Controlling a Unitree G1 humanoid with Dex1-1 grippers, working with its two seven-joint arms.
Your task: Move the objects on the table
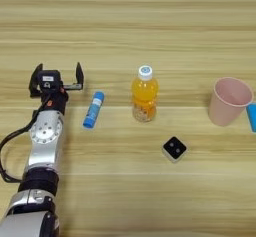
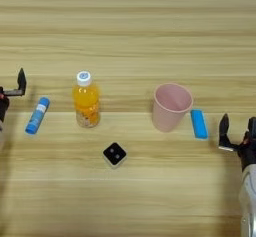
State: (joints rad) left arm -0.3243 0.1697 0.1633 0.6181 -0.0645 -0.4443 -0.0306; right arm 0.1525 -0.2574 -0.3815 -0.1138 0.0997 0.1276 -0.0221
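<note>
On the table (image 1: 130,26), an orange-drink bottle (image 1: 144,94) with a white cap stands upright near the middle. A blue glue-stick tube (image 1: 93,109) lies to its left. In front of the bottle sits a small black cube (image 1: 174,148) with white dots. The pink cup (image 2: 171,106) stands upright to the right, with the flat blue bar (image 2: 198,123) lying beside it. My left gripper (image 1: 58,70) is open and holds nothing, just left of the glue stick's far end. Right of the blue bar, my right gripper (image 2: 238,125) is open and holds nothing.
The left arm's silver forearm (image 1: 44,136) runs from the bottom left corner up to the gripper. The objects lie in a loose row across the table's middle band.
</note>
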